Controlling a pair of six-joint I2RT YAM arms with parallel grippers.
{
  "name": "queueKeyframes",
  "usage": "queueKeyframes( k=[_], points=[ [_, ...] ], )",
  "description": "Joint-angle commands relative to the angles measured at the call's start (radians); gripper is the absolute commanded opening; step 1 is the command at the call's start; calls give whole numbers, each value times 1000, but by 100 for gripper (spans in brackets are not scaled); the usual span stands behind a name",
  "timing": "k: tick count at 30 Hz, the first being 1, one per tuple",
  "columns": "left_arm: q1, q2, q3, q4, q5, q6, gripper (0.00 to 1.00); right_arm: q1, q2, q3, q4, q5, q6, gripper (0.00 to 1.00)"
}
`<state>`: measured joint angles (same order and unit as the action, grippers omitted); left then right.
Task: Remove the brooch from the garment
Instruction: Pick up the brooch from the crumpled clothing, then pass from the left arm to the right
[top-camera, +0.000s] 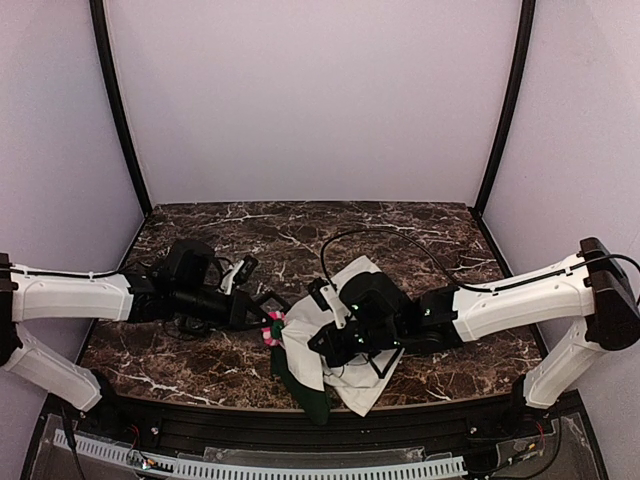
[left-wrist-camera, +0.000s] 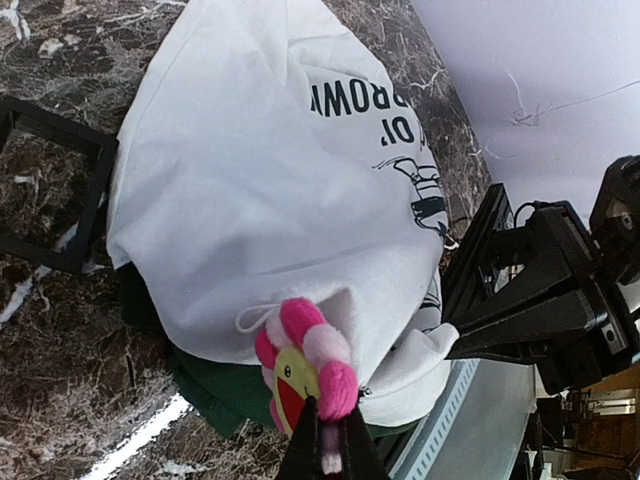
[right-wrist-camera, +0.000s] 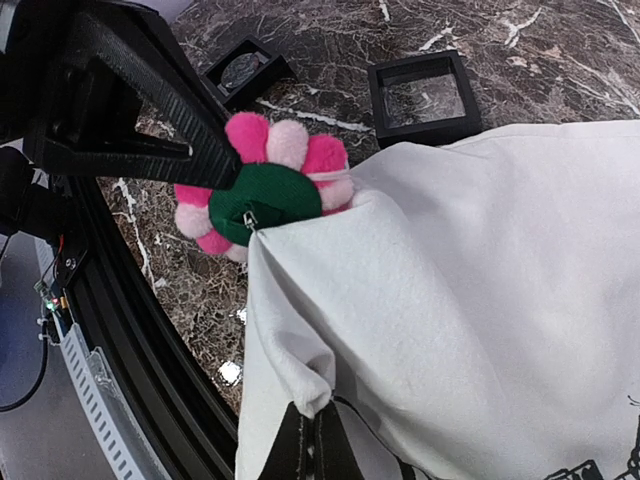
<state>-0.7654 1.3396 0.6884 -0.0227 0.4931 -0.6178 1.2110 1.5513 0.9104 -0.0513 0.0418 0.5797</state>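
Note:
The brooch (left-wrist-camera: 305, 360), a fluffy flower with pink and white petals and a yellow face, is pinned at the edge of the white T-shirt (left-wrist-camera: 280, 180), which has black print and dark green trim. My left gripper (left-wrist-camera: 330, 422) is shut on the brooch's petals. In the right wrist view the brooch (right-wrist-camera: 265, 185) shows its green back with the pin clasp against the shirt (right-wrist-camera: 480, 300). My right gripper (right-wrist-camera: 318, 430) is shut on a fold of the shirt just below the brooch. From above, the brooch (top-camera: 272, 328) sits between the left gripper (top-camera: 258, 316) and the right gripper (top-camera: 325, 345), with the shirt (top-camera: 300, 352) bunched between them.
Small black square frames (right-wrist-camera: 425, 95) (right-wrist-camera: 245, 65) lie on the marble table behind the shirt; one shows in the left wrist view (left-wrist-camera: 55, 190). The table's front rail (top-camera: 320, 430) is close below the shirt. The right arm (left-wrist-camera: 560, 290) is close beside the brooch.

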Motion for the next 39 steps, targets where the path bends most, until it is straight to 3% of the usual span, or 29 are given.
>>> queueKeyframes(
  k=[1,11,14,22,26,29,34,39],
  points=[
    [39,-30,37,7,83,-6,1,8,27,14,31,3,0,0],
    [90,-2,110,-6,256,24,1,0,83,46,48,20,24,0],
    [107,10,166,-90,289,102,1,-6,66,55,75,16,16,2],
    [137,59,385,-397,337,431,1,-60,-49,68,107,-4,-54,56],
    [171,69,422,-405,376,505,1,-81,-109,80,114,-16,-109,73],
    [194,81,423,-400,403,549,1,-89,-140,95,120,-30,-143,79],
    [210,104,415,-424,425,569,1,-89,-137,135,118,-24,-141,80],
    [210,119,400,-419,425,544,1,-65,-52,241,31,-2,-149,67]
  ],
)
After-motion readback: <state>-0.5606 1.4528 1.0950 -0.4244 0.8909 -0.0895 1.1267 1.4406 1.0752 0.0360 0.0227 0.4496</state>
